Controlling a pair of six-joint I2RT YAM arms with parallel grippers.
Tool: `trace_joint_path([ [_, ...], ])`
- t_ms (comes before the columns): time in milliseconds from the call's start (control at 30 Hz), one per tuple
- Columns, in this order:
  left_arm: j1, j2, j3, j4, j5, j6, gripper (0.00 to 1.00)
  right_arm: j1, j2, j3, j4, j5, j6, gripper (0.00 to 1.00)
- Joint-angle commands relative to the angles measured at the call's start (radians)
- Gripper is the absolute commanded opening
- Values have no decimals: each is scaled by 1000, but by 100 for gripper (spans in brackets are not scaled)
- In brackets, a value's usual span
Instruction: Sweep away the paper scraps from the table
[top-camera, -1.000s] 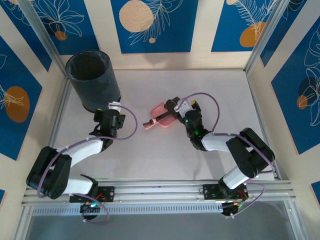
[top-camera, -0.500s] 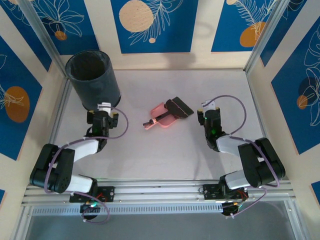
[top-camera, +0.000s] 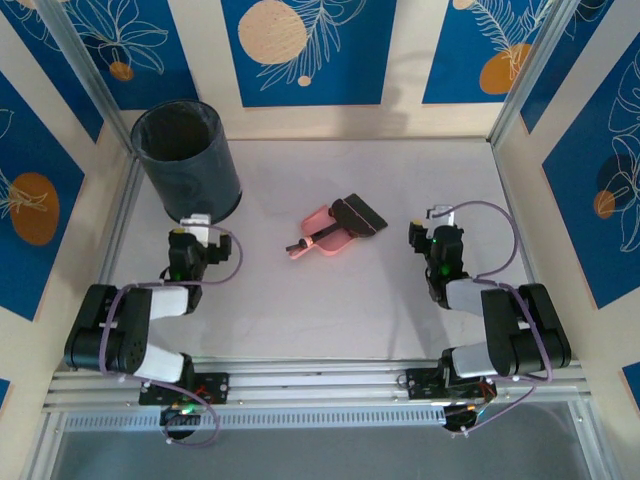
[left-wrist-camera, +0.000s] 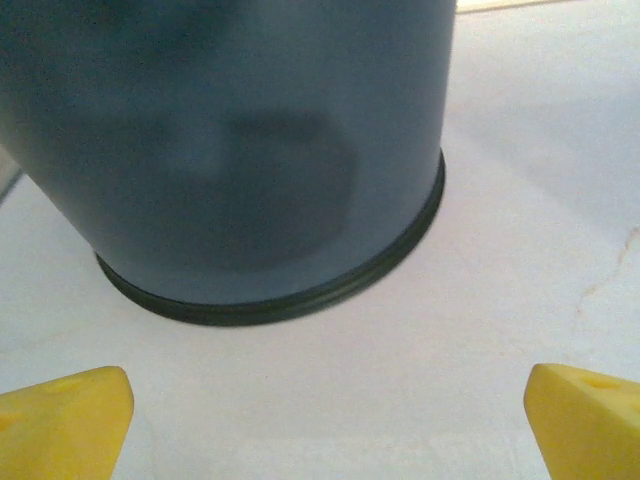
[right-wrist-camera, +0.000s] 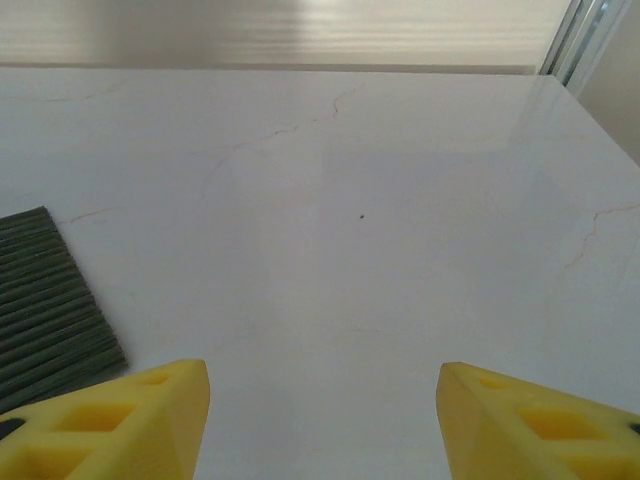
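The paper scraps are out of view. The pale table (top-camera: 300, 300) carries a pink dustpan (top-camera: 322, 235) with a dark brush (top-camera: 358, 215) lying across its far end. My left gripper (top-camera: 195, 232) stands open just in front of the dark bin (top-camera: 187, 160). In the left wrist view the gripper (left-wrist-camera: 325, 425) has its yellow fingertips (left-wrist-camera: 60, 420) far apart, with bare table between them and the bin (left-wrist-camera: 230, 150) close ahead. My right gripper (top-camera: 433, 228) is open to the right of the brush, apart from it. Nothing lies between the right gripper's (right-wrist-camera: 325, 420) jaws, and the brush bristles (right-wrist-camera: 45, 300) show at the left.
Aluminium rails (top-camera: 320, 375) edge the table at the near side. Blue-and-cream patterned walls (top-camera: 305, 50) close in the back and both sides. The bin stands in the far left corner.
The right gripper has drawn away from the brush to the right and nearer its base. The left gripper has pulled back and to the left. Brush and dustpan stay put.
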Motion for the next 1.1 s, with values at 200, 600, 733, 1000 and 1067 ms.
trace_joint_path([
  [200, 15, 65, -22, 198, 100, 25, 100, -67, 33, -32, 135, -124, 79, 62],
  [600, 15, 115, 36, 132, -11, -10, 100, -85, 130, 9, 139, -213, 67, 65],
  [733, 16, 111, 33, 130, -9, -8, 100, -88, 142, 47, 86, -222, 66, 74],
  [1000, 15, 113, 46, 107, 76, 21, 100, -90, 139, 50, 77, -224, 67, 99],
  [1067, 14, 113, 44, 107, 76, 22, 100, -90, 139, 50, 77, -224, 67, 99],
])
